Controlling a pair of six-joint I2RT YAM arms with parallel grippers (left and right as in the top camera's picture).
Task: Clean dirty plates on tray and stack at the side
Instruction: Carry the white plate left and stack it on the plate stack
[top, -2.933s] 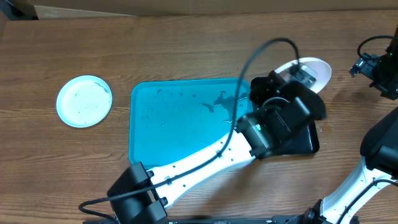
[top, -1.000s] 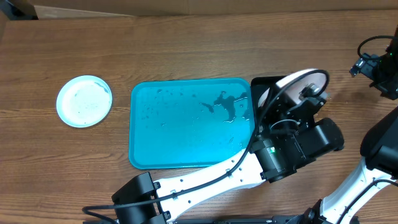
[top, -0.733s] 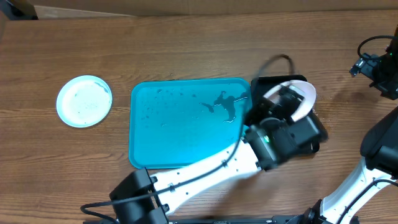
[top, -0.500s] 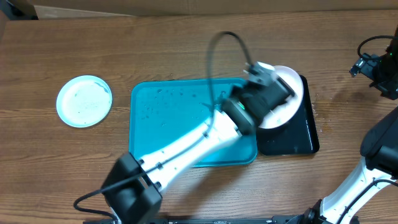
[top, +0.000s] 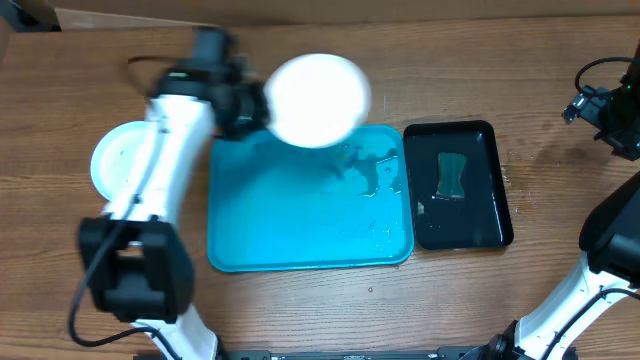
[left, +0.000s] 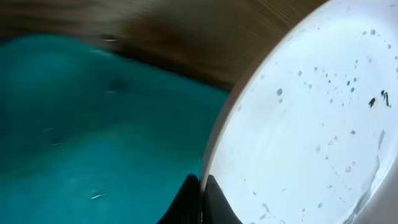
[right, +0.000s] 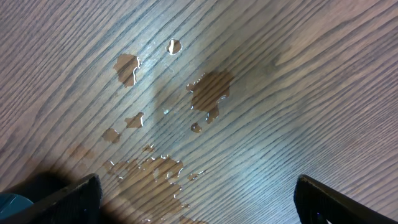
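White plate (top: 318, 86) hangs above the tray (top: 280, 220) — rim pinched in my left gripper (left: 199, 198) for stacking; right gripper (right: 196, 205) gapes.

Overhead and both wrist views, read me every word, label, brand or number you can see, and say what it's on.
No readable text in any view.
The white plate, blue plate, tray, black tray and table carry no print.
The dark specks on the white plate in the left wrist view are marks, not letters.
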